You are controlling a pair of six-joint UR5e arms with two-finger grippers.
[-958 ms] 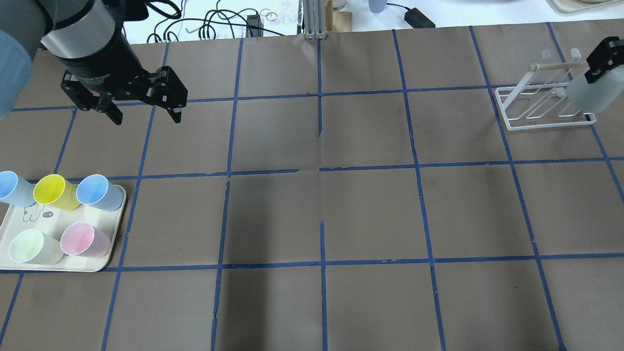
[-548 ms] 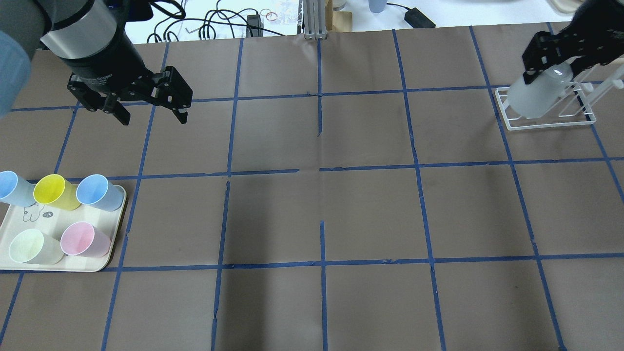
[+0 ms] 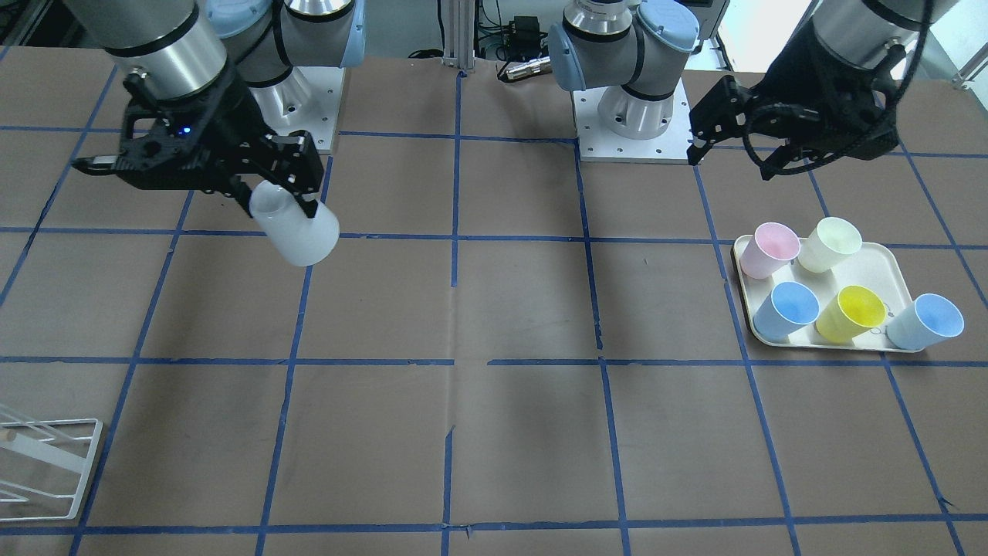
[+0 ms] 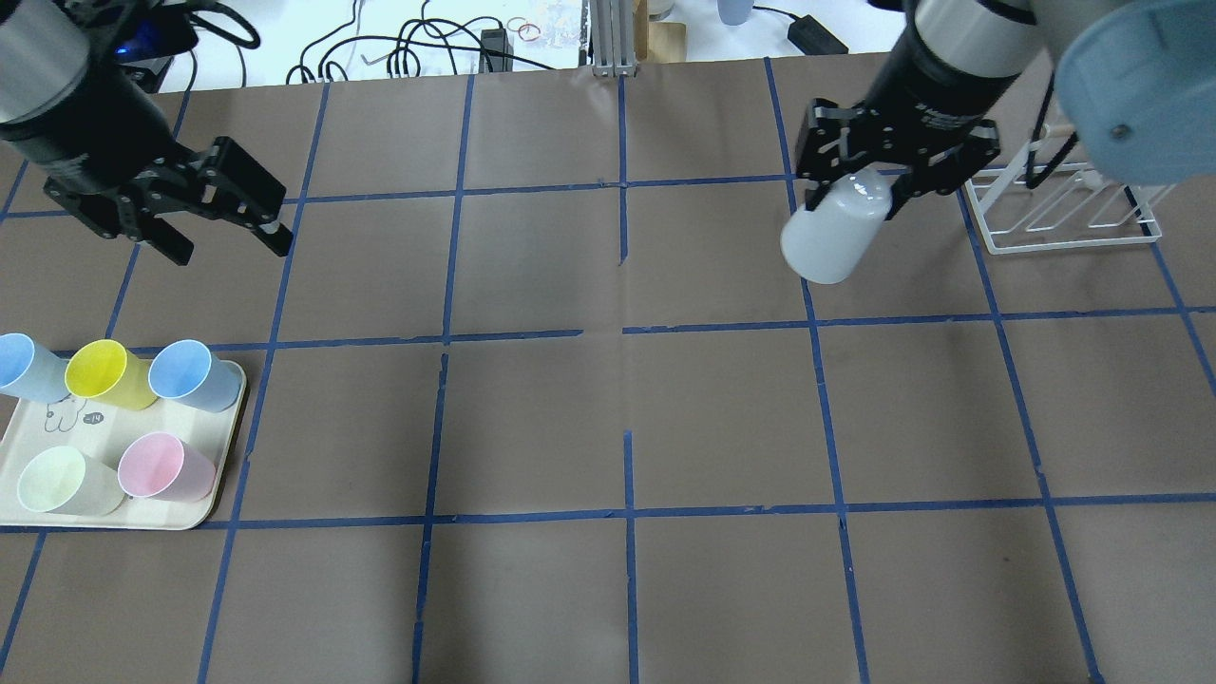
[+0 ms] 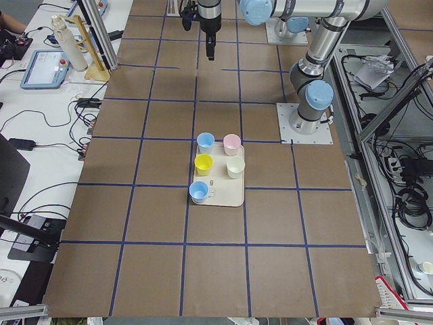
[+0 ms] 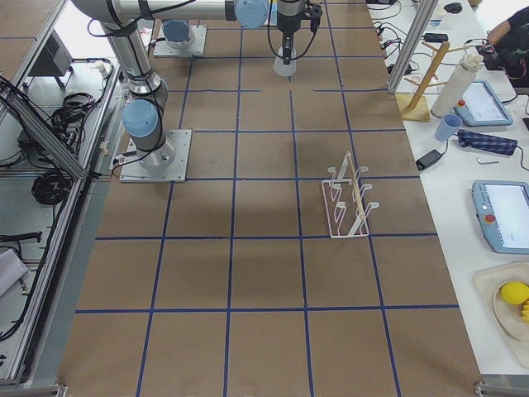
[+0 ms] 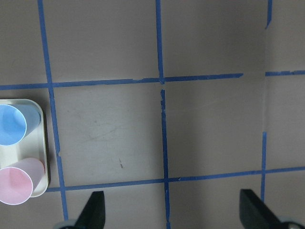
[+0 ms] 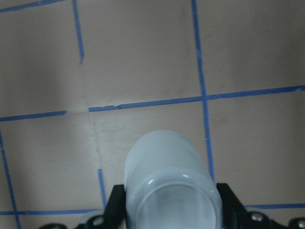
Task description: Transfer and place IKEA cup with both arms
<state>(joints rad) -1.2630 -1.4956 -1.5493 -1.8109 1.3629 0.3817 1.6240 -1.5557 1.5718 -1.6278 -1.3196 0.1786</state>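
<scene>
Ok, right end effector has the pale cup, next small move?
Probably carry the IKEA cup toward the middle of the table. The right end effector is shut on it, aloft near the rack; the left end effector hangs open far off on the tray side, too distant for a hand-over.

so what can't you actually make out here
- Right end effector: mostly cut off by the right wrist view's bottom edge; its pale grey cup is too small in the side views.
- White wire rack: partly hidden by the right arm overhead, cut off by the front-facing view's left edge.
- Outermost pale blue cup: cut by the overhead view's left edge.
- Drawing on the tray: too small to read.
</scene>
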